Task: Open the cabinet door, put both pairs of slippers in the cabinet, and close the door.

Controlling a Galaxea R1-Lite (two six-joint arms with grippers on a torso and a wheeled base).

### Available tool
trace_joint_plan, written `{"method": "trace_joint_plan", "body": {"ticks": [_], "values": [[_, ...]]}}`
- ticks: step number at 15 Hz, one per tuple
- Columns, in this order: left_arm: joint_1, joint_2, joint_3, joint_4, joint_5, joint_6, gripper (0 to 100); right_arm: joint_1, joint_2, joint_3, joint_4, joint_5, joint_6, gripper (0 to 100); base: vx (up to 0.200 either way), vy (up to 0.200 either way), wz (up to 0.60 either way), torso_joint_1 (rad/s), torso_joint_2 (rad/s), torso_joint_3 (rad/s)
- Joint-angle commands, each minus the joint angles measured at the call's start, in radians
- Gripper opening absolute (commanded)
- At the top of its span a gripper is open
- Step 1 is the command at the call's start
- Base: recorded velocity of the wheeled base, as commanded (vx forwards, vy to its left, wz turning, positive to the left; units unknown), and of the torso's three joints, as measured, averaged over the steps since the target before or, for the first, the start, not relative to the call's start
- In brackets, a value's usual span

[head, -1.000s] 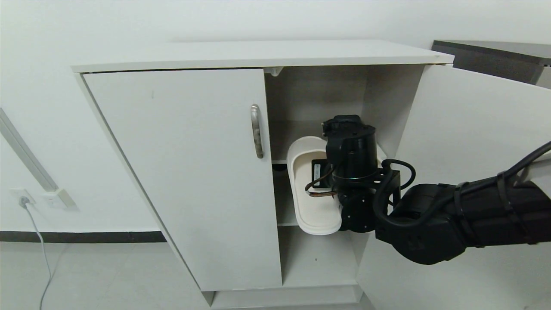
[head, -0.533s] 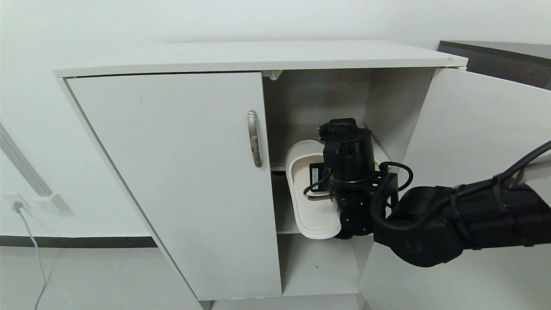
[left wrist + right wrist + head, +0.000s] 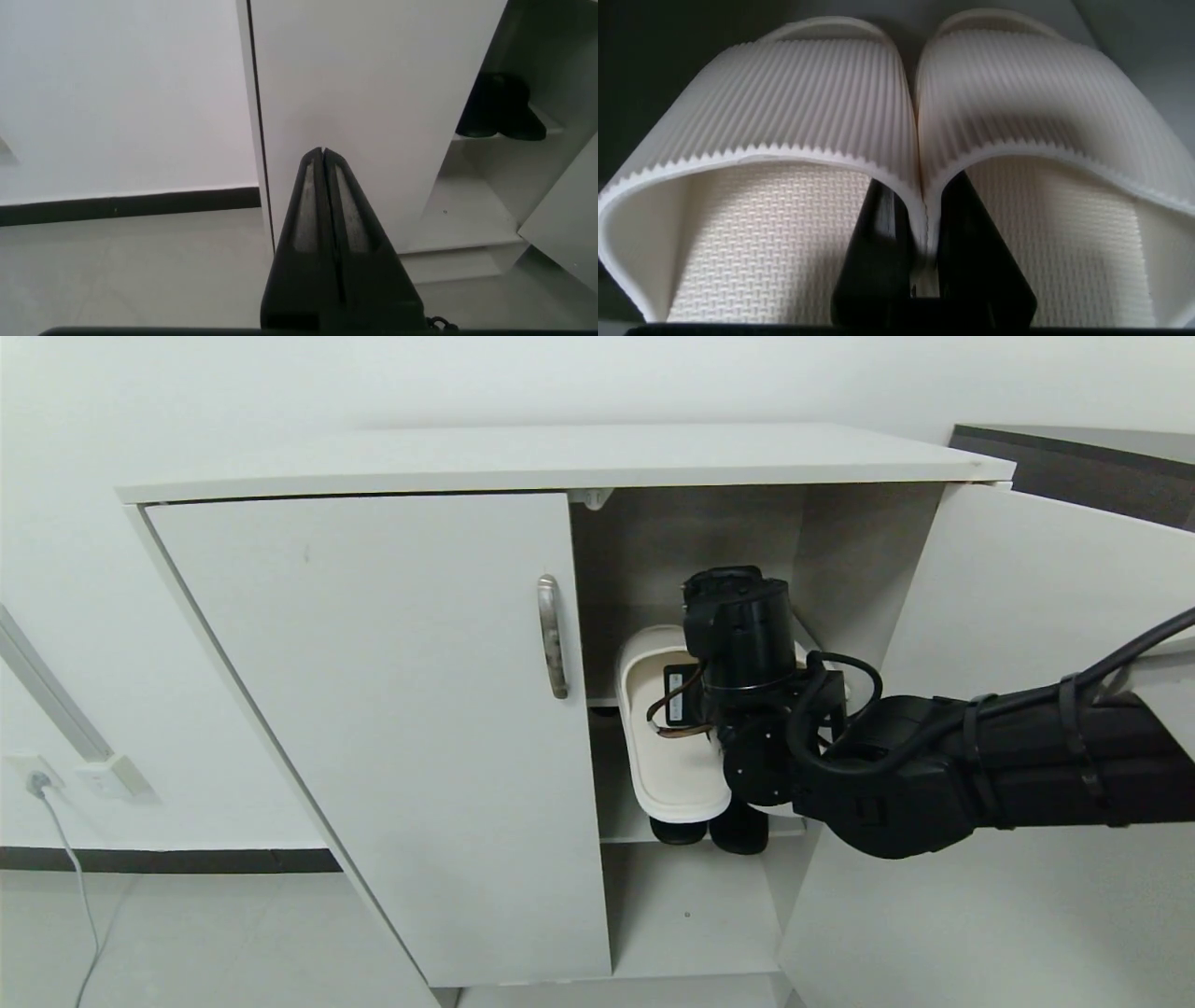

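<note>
Your right arm has risen and pushed a little deeper into the white two-door wooden cabinet over the last half second. That lifts the pair of cream-white ribbed foam slippers clear of the pair of black slippers, whose heels now show beneath them. The black pair lies side by side on the shelf below, in the open right half. Your right gripper has one finger inside each cream slipper and pinches their touching inner strap edges together, holding the pair in the air with the soles facing down. The plain white right door stands swung wide open. The left door, with its upright metal bar handle, is shut. Your left gripper hangs low in front of that closed door, its fingers pressed together with nothing between them.
</note>
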Motion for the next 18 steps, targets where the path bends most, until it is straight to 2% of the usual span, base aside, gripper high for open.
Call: {"method": "trace_joint_plan", "body": {"ticks": [1, 3, 10, 14, 15, 18], "values": [[0.0, 0.0, 0.0, 0.001, 0.0, 0.001, 0, -0.001, 0.003, 0.0, 0.0, -0.001, 0.001, 0, 0.2, 0.0, 0.0, 0.002, 0.0, 0.002], [0.0, 0.0, 0.0, 0.0, 0.0, 0.001, 0, -0.001, 0.002, 0.0, 0.0, -0.001, 0.001, 0, 0.2, 0.0, 0.0, -0.005, 0.0, 0.005], [0.0, 0.002, 0.0, 0.0, 0.0, 0.001, 0, -0.004, 0.005, 0.022, 0.0, 0.001, -0.002, 0, 0.0, 0.0, 0.0, 0.0, 0.0, 0.0], [0.0, 0.0, 0.0, 0.0, 0.0, 0.001, 0, -0.044, 0.054, -0.08, 0.051, 0.022, -0.006, 0, 0.0, 0.0, 0.0, 0.0, 0.0, 0.0], [0.0, 0.0, 0.0, 0.0, 0.0, 0.001, 0, -0.064, 0.079, -0.15, 0.114, 0.047, -0.002, 0, 0.0, 0.0, 0.0, 0.0, 0.0, 0.0], [0.0, 0.0, 0.0, 0.0, 0.0, -0.001, 0, -0.092, 0.126, -0.264, 0.16, 0.081, -0.002, 0, 0.0, 0.0, 0.0, 0.0, 0.0, 0.0]]}}
